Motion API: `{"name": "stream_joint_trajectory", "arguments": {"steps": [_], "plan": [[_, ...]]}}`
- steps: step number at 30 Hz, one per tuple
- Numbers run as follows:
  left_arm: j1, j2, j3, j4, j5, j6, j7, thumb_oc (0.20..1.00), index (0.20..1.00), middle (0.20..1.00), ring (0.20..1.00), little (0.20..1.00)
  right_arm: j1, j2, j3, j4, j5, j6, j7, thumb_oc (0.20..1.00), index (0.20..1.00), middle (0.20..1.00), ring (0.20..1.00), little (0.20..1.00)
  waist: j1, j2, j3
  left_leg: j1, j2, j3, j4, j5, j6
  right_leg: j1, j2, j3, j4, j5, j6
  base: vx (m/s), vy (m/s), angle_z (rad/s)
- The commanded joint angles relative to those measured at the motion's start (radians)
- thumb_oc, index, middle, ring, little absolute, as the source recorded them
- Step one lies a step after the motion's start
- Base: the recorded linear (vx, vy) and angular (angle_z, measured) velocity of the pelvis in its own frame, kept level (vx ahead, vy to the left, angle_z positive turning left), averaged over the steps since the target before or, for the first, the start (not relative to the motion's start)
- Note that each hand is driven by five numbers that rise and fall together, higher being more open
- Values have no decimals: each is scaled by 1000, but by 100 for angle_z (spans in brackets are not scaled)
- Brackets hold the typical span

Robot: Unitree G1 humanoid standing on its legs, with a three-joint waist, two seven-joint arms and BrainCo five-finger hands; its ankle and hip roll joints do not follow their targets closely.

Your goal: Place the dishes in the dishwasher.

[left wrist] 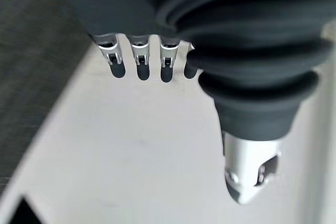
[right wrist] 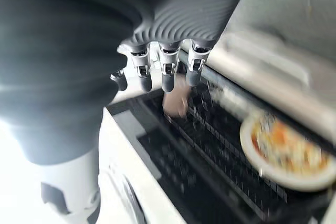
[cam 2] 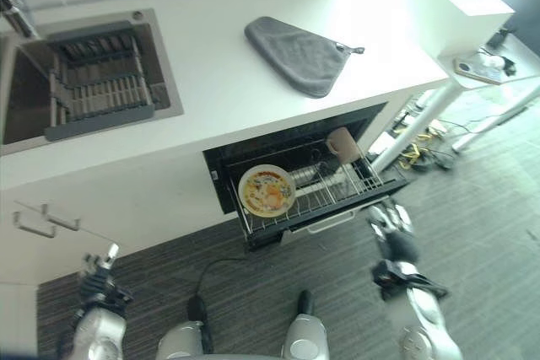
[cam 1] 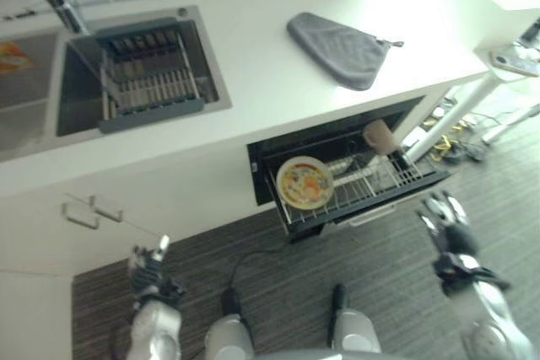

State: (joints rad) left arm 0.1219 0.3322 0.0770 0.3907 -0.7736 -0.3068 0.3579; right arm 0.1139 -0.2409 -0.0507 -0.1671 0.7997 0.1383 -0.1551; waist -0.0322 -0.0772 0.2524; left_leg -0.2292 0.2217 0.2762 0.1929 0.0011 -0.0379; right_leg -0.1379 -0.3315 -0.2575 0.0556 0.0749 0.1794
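Nearest to you, both hands hang low over the dark striped floor point(cam 1: 278, 250) and hold nothing. Your left hand point(cam 1: 148, 269) sits at the lower left in front of the white cabinet front point(cam 1: 152, 200), its fingers point(left wrist: 139, 61) straight and relaxed in the left wrist view. Your right hand point(cam 1: 445, 223) is at the lower right, just beside the front corner of the pulled-out dishwasher rack point(cam 1: 371, 187), apart from it, fingers point(right wrist: 167, 74) loosely extended and spread.

Past the hands, the rack stands drawn out from the open dishwasher point(cam 1: 337, 137) under the table point(cam 1: 253, 65). You can see a round plate point(cam 1: 305, 182) with a yellow and orange pattern at the rack's left end, leaning on the wires. A beige cup point(cam 1: 381, 136) sits at the rack's far right, tilted on its side.

Farther back, on the table top, a grey cloth point(cam 1: 339, 48) lies flat to the right. To the left, the sink point(cam 1: 135, 73) carries a dark drying rack point(cam 1: 148, 82) across its basin, with the tap point(cam 1: 63, 2) behind it. Beyond the table's right end stands a small white side table point(cam 2: 477, 40) with a few small things on it.
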Motion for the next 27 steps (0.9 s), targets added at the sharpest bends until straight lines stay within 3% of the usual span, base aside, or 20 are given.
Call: {"name": "stream_joint_trajectory", "arguments": {"steps": [1, 3, 4, 5, 10, 15, 21, 27], "plan": [[29, -18, 34, -84, -21, -15, 44, 1000, 1000, 1000, 1000, 1000, -56, -91, -90, -42, -19, -49, -83, 1000, 1000, 1000, 1000, 1000, 21, 28, 64, 22, 63, -47, -70, 46, -97, 74, 48, 21, 18, -96, 16, -93, -98, 27], [35, -30, 40, -57, -18, -24, 35, 1000, 1000, 1000, 1000, 1000, -51, -82, -77, -6, -10, -28, -89, 1000, 1000, 1000, 1000, 1000, 25, 29, 61, 8, 73, -58, -68, 61, -109, 83, 61, 24, 9, -102, 10, -41, -97, 18], [45, -40, 45, -60, -9, -16, 46, 1000, 1000, 1000, 1000, 1000, -39, -77, -63, 24, -18, 0, -75, 363, 363, 363, 363, 363, 30, 31, 58, -1, 80, -61, -64, 70, -115, 94, 69, 11, -1, -107, 2, -14, -97, -25], [51, -41, 45, -62, -10, -9, 41, 1000, 1000, 1000, 1000, 1000, -41, -70, -50, 58, -24, 2, -69, 200, 200, 200, 200, 200, 35, 37, 59, -9, 80, -69, -56, 72, -118, 93, 72, 10, 4, -113, -3, -20, -90, -24], [40, -41, 34, -46, -5, 1, 37, 1000, 1000, 1000, 1000, 1000, -83, -56, -27, 155, 28, -4, -88, 200, 200, 200, 200, 200, 46, 50, 64, -19, 70, -84, -56, 80, -121, 94, 74, 7, 5, -119, -12, -18, -21, 1], [22, -29, 35, -31, -7, 9, 35, 1000, 1000, 1000, 1000, 1000, -155, -33, -45, 258, 74, -37, -175, 200, 200, 200, 200, 200, 60, 70, 72, -44, 53, -106, -36, 74, -118, 93, 63, 5, 6, -120, -17, -28, 11, 4], [13, -11, 33, -4, -19, 17, 0, 1000, 1000, 1000, 1000, 1000, -205, -52, -60, 412, 144, 9, -140, 200, 200, 200, 200, 200, 81, 88, 72, -63, 47, -124, -15, 68, -118, 97, 50, -4, 5, -116, -16, 7, 9, 3], [-1, 3, 16, 16, -21, 26, -21, 1000, 1000, 1000, 1000, 1000, -293, -94, -75, 547, 222, 6, -137, 200, 200, 200, 200, 200, 111, 102, 77, -77, 41, -141, -7, 65, -120, 93, 45, -16, 10, -116, -16, 22, -6, 6]]}}
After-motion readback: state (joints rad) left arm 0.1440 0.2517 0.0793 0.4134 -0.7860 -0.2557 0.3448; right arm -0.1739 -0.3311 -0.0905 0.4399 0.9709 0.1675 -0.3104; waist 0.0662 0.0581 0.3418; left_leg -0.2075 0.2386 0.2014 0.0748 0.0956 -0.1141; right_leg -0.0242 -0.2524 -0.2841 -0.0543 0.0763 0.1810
